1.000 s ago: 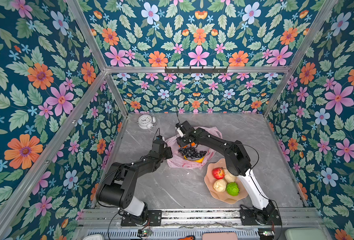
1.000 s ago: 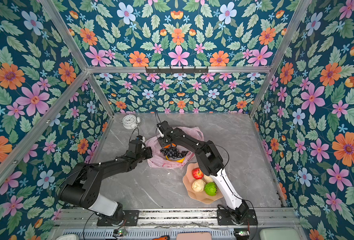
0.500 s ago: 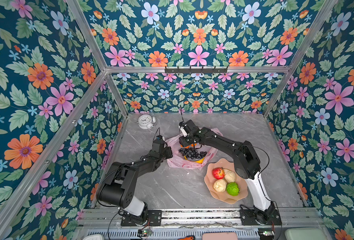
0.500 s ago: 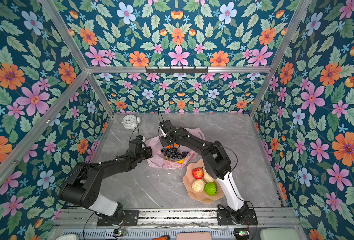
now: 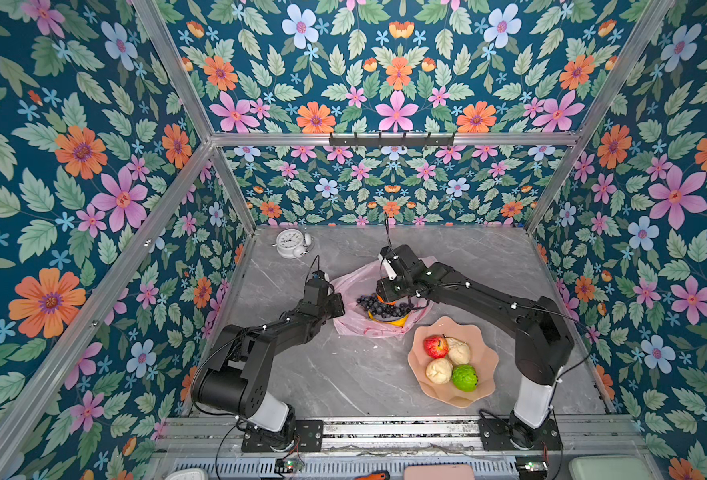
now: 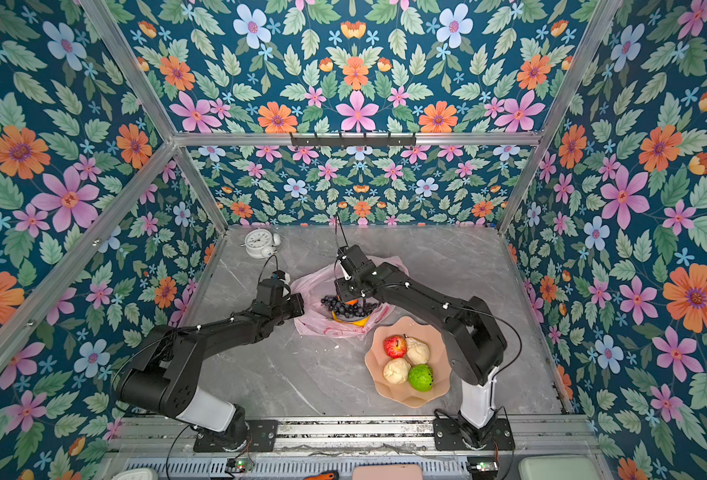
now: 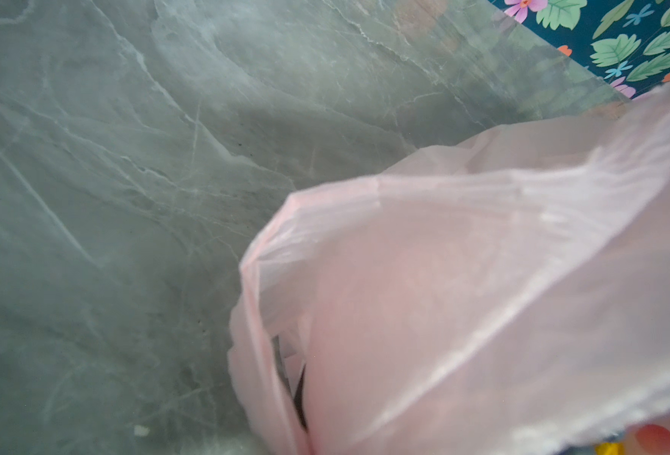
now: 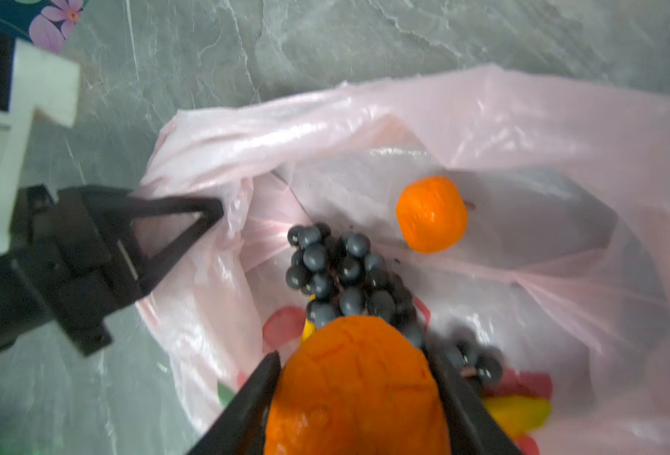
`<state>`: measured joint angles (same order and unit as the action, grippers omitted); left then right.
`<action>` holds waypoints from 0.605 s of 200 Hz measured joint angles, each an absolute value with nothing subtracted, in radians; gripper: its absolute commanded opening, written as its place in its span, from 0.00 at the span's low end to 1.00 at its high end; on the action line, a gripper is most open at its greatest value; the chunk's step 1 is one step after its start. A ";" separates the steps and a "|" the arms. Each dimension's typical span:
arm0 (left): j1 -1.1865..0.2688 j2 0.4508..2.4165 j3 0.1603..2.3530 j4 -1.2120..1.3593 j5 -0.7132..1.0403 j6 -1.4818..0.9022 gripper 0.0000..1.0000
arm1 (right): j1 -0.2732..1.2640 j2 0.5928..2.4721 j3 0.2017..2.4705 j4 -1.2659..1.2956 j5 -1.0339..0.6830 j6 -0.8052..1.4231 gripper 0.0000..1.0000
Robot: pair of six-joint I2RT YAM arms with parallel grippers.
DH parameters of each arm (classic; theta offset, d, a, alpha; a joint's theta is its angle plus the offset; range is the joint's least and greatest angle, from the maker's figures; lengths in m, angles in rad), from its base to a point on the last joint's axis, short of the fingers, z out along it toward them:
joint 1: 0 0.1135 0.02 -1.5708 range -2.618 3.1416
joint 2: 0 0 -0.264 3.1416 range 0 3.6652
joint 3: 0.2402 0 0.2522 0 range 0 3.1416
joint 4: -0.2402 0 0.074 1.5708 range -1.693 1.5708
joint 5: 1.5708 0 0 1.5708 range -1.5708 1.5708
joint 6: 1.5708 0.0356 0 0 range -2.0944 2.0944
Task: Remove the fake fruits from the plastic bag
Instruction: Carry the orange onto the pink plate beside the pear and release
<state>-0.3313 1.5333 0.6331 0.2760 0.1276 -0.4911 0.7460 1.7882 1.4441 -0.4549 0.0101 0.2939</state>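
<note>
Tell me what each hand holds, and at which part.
Right hand: one orange, gripped across its sides. Left hand: the plastic bag, pinched at its rim.

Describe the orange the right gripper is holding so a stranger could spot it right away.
On the grey marble table, find the pink plastic bag lying open near its middle. The right gripper is closed on an orange right by the dark grape bunch. Unlike the second orange, lying loose in the bag, this one is clamped between the jaws.

A grey marbled tabletop carries a crinkled pink plastic bag at centre. A scalloped peach bowl sits nearby; a white alarm clock stands far-left.
</note>
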 measured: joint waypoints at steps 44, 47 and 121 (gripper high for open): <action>-0.332 1.533 0.635 0.276 0.128 -0.492 0.02 | 0.758 1.552 1.220 -0.479 0.007 0.376 0.53; -0.332 1.533 0.635 0.275 0.128 -0.491 0.02 | 0.759 1.539 1.209 -0.479 0.006 0.383 0.53; -0.332 1.534 0.635 0.275 0.125 -0.491 0.02 | 0.730 1.306 1.076 -0.625 0.115 0.492 0.52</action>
